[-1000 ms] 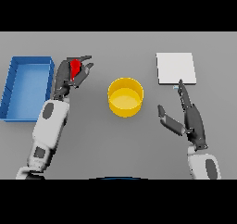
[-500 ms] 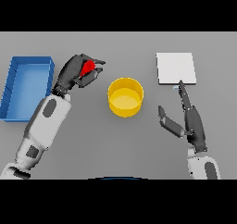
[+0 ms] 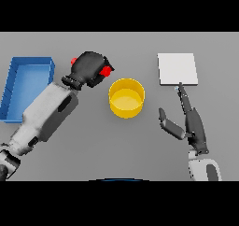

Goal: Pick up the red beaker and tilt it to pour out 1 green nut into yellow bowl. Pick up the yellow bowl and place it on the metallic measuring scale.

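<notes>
A plain grey table fills the evenly lit view.

Bowl at table centre. Left of bowl: beaker, seemingly raised, inside left hand; tray farther left. Right of bowl: scale, right hand nearer.

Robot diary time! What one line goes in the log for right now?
stage: pour approach | left hand: shut on red beaker, just left of yellow bowl | right hand: open, idle below metallic measuring scale | bowl: on table
</notes>
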Available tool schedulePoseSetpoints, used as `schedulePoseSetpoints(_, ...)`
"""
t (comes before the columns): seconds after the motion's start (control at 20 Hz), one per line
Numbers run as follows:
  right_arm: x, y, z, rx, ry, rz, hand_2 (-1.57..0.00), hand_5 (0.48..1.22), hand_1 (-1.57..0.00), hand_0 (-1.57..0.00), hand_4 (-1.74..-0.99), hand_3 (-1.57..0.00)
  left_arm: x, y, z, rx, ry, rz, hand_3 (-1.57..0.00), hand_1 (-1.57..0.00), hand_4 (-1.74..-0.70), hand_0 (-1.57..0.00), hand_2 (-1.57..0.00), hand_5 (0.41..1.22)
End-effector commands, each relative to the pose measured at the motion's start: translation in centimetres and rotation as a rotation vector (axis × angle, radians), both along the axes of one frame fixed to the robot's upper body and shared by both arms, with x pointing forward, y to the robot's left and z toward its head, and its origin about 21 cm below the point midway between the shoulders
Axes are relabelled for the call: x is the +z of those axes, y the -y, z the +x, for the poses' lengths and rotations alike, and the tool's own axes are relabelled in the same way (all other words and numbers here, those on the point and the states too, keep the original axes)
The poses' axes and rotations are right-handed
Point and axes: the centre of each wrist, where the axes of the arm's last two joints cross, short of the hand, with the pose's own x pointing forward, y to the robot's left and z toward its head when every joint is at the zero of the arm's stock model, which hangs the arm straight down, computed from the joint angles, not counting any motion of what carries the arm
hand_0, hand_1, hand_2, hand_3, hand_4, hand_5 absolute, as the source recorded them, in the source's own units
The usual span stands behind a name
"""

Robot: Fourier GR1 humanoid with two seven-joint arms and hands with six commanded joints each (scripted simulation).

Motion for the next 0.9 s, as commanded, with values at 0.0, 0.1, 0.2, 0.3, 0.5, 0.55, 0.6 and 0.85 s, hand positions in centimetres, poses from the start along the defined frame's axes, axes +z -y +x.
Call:
schedulePoseSetpoints(0.0, -0.1, 0.1, 0.1, -0.003, -0.013, 0.005, 0.00, 0.720, 0.00, 0.00, -1.268, 0.00, 0.4, 0.4, 0.3, -0.025, 0.006, 0.063, -1.57, -1.57, -1.74, -1.57, -1.57, 1.186)
schedulePoseSetpoints(0.1, -0.3, 0.1, 0.1, 0.006, 0.004, 0.006, 0.00, 0.715, 0.00, 0.00, -1.261, 0.00, 1.3, 1.1, 1.0, -0.073, 0.025, 0.193, -1.57, -1.57, -1.69, -1.57, -1.57, 1.198)
schedulePoseSetpoints(0.2, 0.3, 0.0, 0.4, -0.016, 0.003, 0.016, 0.00, 0.697, 0.00, 0.00, -1.258, 0.00, 1.8, 1.9, 1.4, -0.123, 0.043, 0.325, -1.57, -1.57, -1.61, -1.57, -1.57, 1.206)
schedulePoseSetpoints(0.3, -0.2, 0.2, 0.3, -0.030, -0.008, 0.005, 0.00, 0.679, 0.00, 0.00, -1.245, 0.00, 2.6, 3.4, 1.6, -0.163, 0.046, 0.444, -1.57, -1.57, -1.66, -1.57, -1.57, 1.212)
schedulePoseSetpoints(0.5, -0.2, 0.4, 0.3, -0.035, -0.001, 0.026, 0.00, 0.654, 0.00, 0.00, -1.209, 0.00, 2.6, 5.3, 1.7, -0.230, 0.052, 0.611, -1.57, -1.57, -1.70, -1.57, -1.57, 1.217)
schedulePoseSetpoints(0.55, -0.3, 0.2, 0.4, -0.043, -0.008, 0.021, 0.00, 0.650, 0.00, 0.00, -1.198, 0.00, 2.9, 5.7, 1.8, -0.245, 0.057, 0.653, -1.57, -1.57, -1.71, -1.57, -1.57, 1.218)
schedulePoseSetpoints(0.6, -0.6, -0.2, 0.2, -0.041, -0.010, 0.014, 0.00, 0.649, 0.00, 0.00, -1.193, 0.00, 3.1, 5.8, 1.8, -0.260, 0.064, 0.702, -1.57, -1.57, -1.72, -1.57, -1.57, 1.219)
schedulePoseSetpoints(0.85, -0.5, -0.3, 0.2, -0.054, -0.007, -0.002, 0.00, 0.643, 0.00, 0.00, -1.183, 0.00, 3.3, 7.1, 1.9, -0.298, 0.143, 0.918, -1.57, -1.57, -1.73, -1.57, -1.57, 1.220)
